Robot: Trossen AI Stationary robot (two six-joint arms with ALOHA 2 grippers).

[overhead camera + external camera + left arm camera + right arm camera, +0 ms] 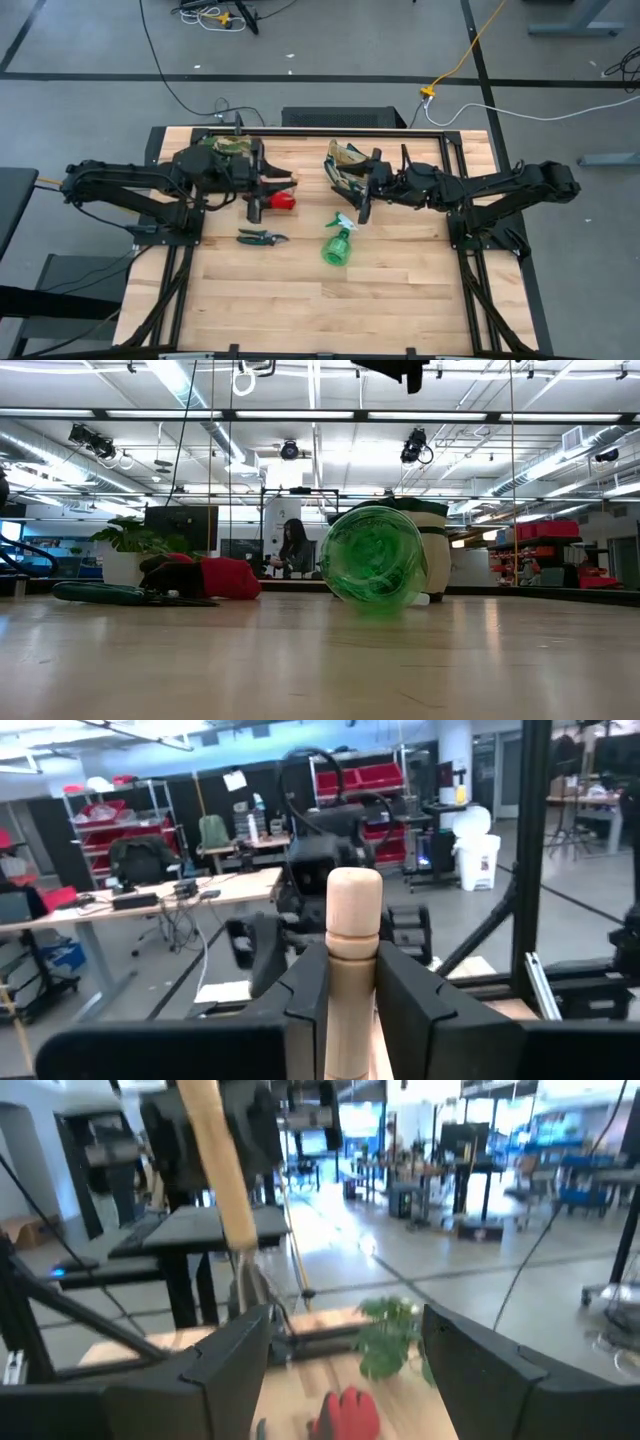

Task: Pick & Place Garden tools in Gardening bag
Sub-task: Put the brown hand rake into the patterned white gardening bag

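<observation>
While the high view lays out the whole table (300, 300), only the left wrist view shows the grip: the left gripper (352, 995) has its dark fingers (425, 1010) pinched on the pale round wooden handle of the hand rake (352, 950), which stands upright between them. From above, that gripper (262, 180) sits near the far left part of the table, over the red gloves (283, 201); rake itself hard to pick out there. The right gripper (362, 195) is held near the middle of the far edge, fingers (225, 1355) spread wide with nothing between them; its wrist view looks across to the rake handle (222, 1170) held by the other arm, with a blurred red glove (345, 1415) and a leafy plant sprig (390, 1335) on the wood beyond. The gardening bag (345, 160), olive-and-tan patterned, soft, lies toward the far edge just beside the right gripper. The pruning shears (260, 237), dark-handled, lie flat toward the left side, nearer the middle. The green spray bottle (338, 245) lies on its side near the table's centre, pale trigger toward the far edge. The low view shows the bottle's round translucent green base (375, 555) end-on, the gloves as a red heap (225, 577) to one side, and a person (292, 548) far off in the room behind.
</observation>
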